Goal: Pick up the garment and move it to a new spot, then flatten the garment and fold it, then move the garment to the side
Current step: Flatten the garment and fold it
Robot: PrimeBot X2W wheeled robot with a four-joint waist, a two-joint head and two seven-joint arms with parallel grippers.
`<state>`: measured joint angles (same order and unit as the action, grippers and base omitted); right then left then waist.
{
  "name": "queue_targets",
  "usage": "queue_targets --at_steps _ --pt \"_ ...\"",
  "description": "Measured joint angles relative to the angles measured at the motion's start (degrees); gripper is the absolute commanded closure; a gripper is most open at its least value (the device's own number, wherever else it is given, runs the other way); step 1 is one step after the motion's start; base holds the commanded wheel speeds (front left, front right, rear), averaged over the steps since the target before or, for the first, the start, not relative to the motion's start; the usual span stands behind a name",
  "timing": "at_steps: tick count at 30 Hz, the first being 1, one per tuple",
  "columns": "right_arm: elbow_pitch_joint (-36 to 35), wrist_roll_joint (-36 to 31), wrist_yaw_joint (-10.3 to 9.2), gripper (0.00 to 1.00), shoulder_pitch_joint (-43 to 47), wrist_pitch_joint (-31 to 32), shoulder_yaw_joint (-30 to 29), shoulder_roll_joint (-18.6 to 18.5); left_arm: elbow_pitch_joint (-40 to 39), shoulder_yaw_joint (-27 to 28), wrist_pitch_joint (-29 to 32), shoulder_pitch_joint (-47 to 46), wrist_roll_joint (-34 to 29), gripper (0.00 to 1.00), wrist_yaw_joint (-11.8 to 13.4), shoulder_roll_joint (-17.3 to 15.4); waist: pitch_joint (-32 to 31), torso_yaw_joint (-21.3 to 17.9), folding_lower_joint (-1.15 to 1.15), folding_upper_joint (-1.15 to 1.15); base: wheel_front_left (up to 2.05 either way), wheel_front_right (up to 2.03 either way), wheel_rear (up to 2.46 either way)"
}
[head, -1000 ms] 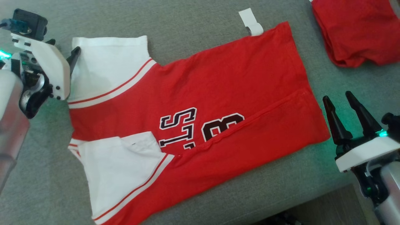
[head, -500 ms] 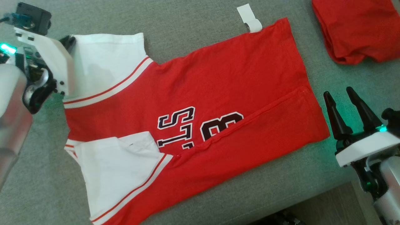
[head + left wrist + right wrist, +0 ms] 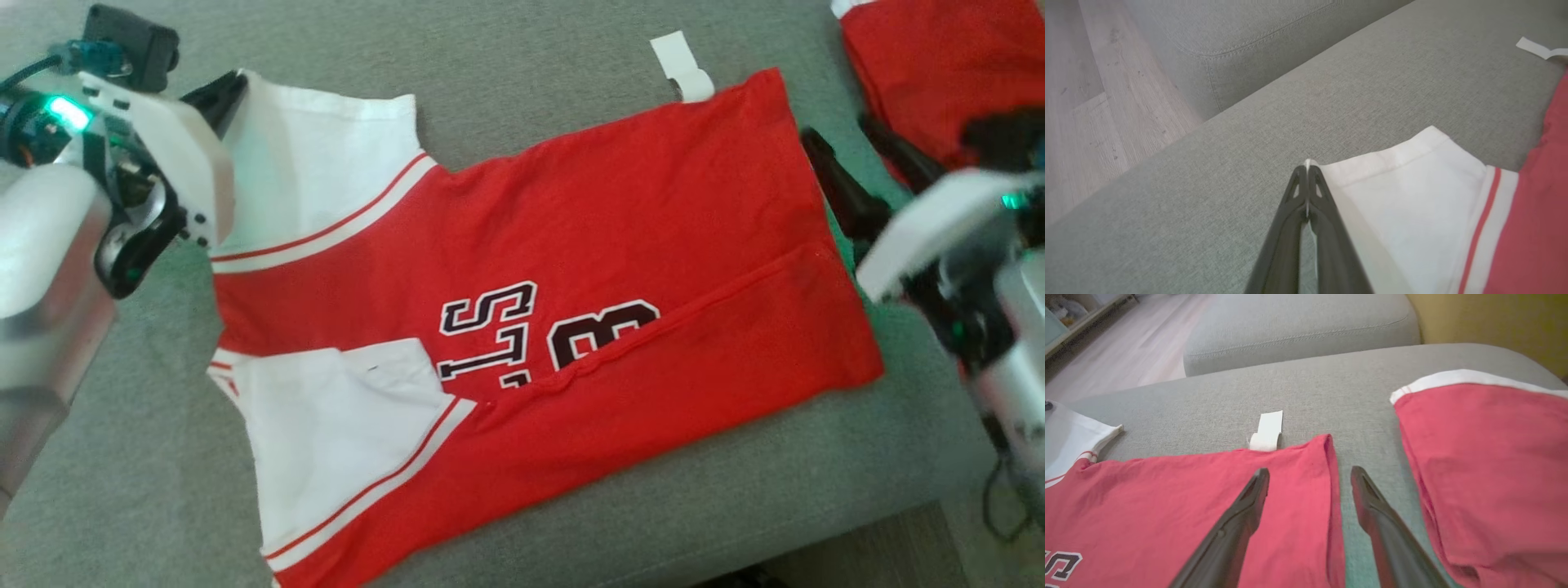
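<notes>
The garment (image 3: 571, 245) is a red jersey with white sleeves and dark lettering, lying mostly flat on the grey sofa seat (image 3: 490, 49), its near edge folded over. My left gripper (image 3: 233, 82) is shut on the outer corner of the far white sleeve; the left wrist view shows the fingers (image 3: 1306, 167) pinched together on the sleeve's hem (image 3: 1412, 196). My right gripper (image 3: 841, 131) is open over the jersey's far hem corner. In the right wrist view its fingers (image 3: 1310, 471) straddle the red hem edge (image 3: 1290, 522).
A second red garment (image 3: 922, 65) lies bunched at the far right of the seat, close to my right gripper, also seen in the right wrist view (image 3: 1486, 465). A white tag (image 3: 682, 57) sticks out from the jersey's far edge. The seat's front edge (image 3: 816, 531) runs along the bottom right.
My left gripper has shut on the white sleeve corner. My right gripper has moved forward and left to the jersey's far hem corner, still open. The camera has shifted slightly.
</notes>
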<state>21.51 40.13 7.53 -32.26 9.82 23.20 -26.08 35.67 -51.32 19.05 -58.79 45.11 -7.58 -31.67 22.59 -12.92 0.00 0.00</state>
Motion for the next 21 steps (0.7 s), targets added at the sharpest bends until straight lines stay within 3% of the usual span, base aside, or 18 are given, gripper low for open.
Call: queue_targets --at_steps 3,10,21 --pt "5.7 0.5 0.00 0.00 -6.9 4.9 2.7 0.4 -1.4 -1.9 -0.7 -1.3 0.4 1.00 0.0 0.1 0.0 1.3 0.00 0.00 0.00 0.00 0.00" --pt "16.5 0.1 0.00 0.00 -14.3 6.6 5.9 2.3 -3.0 -4.8 -2.1 -3.8 2.1 1.00 0.0 0.1 1.2 3.3 0.01 0.00 0.00 0.00 0.00" --pt "23.8 4.8 0.00 0.00 -19.1 6.3 10.0 3.9 -2.6 -8.2 -3.6 -6.6 4.4 1.00 0.0 0.0 2.0 4.7 0.00 0.00 0.00 0.00 0.00"
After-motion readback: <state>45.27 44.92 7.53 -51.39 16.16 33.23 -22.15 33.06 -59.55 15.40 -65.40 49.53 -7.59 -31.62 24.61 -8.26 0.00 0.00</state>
